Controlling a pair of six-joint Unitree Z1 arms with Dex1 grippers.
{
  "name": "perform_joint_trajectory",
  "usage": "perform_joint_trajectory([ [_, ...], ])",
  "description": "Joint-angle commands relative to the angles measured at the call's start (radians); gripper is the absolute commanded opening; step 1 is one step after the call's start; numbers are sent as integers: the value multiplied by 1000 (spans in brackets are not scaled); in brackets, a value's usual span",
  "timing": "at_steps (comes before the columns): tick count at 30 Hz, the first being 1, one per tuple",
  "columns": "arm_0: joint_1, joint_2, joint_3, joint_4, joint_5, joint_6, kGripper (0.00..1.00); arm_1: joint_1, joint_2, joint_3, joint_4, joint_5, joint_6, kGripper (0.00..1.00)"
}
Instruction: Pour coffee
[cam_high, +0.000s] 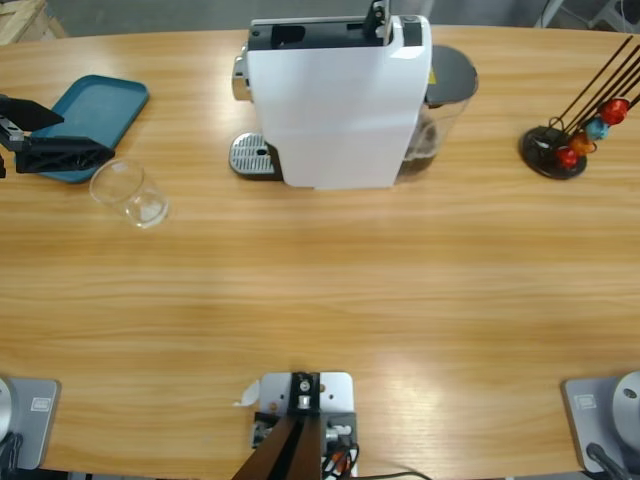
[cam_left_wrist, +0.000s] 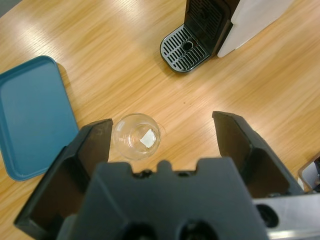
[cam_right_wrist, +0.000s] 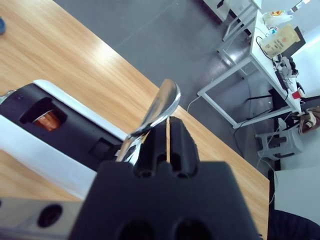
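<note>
The left tool (cam_left_wrist: 162, 145) hung spread above the empty glass (cam_left_wrist: 136, 136), ready to grasp; the right tool (cam_right_wrist: 167, 135) was against the machine's lever (cam_right_wrist: 157, 112), closed and empty.

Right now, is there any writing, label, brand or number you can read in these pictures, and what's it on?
No text can be read here.
White coffee machine: a small yellow patch on its side by the water tank, too small to read.
Glass cup: a pale square shows at its base, no lettering visible on it.
Blue tray: plain.
Packages on a white table in the room behind: any printing is too small to read.
</note>
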Motion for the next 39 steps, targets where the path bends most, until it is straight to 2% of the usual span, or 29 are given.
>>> perform_joint_trajectory([
  [1, -9, 6, 41, -13, -4, 0, 862, 67, 83, 12, -6, -16, 15, 0],
  [10, -12, -5, 48, -12, -5, -3, 862, 82, 207, -16, -5, -36, 16, 0],
  [20, -15, 2, 51, -13, -5, -5, 862, 83, 264, -59, 7, -58, -4, 0],
  [32, -15, 0, 51, -13, -5, -5, 862, 161, 368, -156, 62, -51, -4, 0],
  [39, -17, -7, 51, -13, -4, -3, 862, 221, 436, -194, 114, -48, 67, 0],
])
